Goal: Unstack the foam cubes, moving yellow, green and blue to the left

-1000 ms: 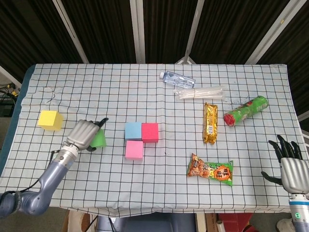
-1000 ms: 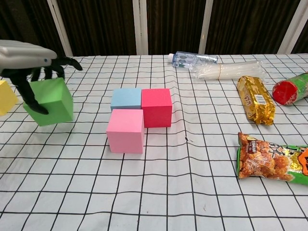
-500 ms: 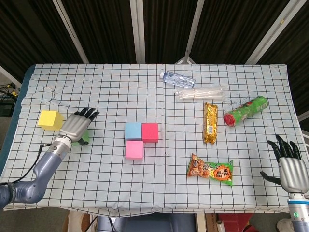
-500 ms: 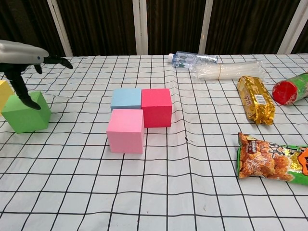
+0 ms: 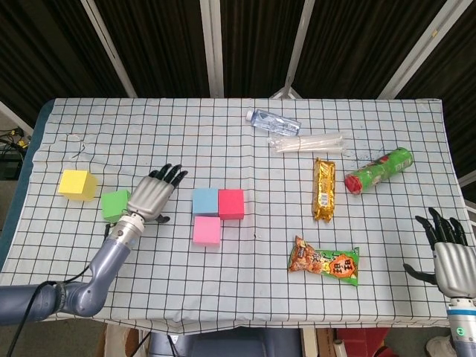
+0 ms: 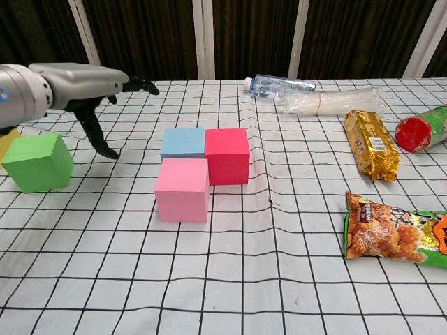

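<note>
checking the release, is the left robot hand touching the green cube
Apart. The chest view shows checked cloth between the green cube and the left robot hand, whose fingers are spread; the head view agrees.

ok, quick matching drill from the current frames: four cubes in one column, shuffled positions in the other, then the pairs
Things:
1. yellow cube
2. green cube
3. blue cube
4. light pink cube

Places:
A. touching the red cube's left side
B. farthest left on the table
C. nearest the front edge of the cube cluster
D. just left of the left hand, not held

Pairs: 1-B, 2-D, 3-A, 4-C
</note>
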Available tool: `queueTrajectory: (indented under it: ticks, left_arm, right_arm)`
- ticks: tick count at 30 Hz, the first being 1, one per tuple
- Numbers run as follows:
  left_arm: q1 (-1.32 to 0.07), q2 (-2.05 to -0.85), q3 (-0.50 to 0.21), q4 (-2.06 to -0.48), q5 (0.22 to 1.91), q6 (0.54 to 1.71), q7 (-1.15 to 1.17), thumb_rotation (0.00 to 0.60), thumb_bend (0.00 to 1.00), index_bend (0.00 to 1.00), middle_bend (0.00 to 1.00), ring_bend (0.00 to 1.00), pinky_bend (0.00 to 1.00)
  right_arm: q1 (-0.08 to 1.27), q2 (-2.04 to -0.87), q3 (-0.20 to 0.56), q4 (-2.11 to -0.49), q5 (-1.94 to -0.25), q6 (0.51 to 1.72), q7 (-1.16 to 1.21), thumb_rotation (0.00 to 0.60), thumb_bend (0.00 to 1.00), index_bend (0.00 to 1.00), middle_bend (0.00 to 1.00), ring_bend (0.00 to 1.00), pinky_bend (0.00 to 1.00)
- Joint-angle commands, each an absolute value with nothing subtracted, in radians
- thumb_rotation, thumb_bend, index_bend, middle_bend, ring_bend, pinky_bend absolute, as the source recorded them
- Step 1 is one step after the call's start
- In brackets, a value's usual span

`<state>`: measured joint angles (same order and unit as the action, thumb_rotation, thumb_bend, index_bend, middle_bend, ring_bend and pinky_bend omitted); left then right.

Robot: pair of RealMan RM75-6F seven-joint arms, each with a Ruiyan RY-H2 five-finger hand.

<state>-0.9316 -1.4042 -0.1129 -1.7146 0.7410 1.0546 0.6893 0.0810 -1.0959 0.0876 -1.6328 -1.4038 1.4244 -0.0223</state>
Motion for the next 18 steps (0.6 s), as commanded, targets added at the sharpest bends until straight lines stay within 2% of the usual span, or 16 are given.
queueTrajectory:
  ticks: [1, 18]
  left_arm:
    - [-0.951, -1.453, -0.122, -1.68, 0.714, 1.059, 0.715, 0.6, 0.0, 0.0, 0.0, 0.0, 0.18]
    - [-0.988, -1.601, -0.147, -1.575, 0.716, 1.051, 0.734, 0.6, 0.0, 0.0, 0.01, 0.0, 0.18]
  right_arm:
    - [0.08, -1.095, 0.089, -1.631, -1.401, 1.425, -0.019, 0.6, 0.06, 0.17, 0.02, 0.12, 0.0]
    - [0.084, -1.093, 0.089, -1.63, -1.4, 1.417, -0.013, 0.6, 0.06, 0.17, 0.02, 0.12, 0.0]
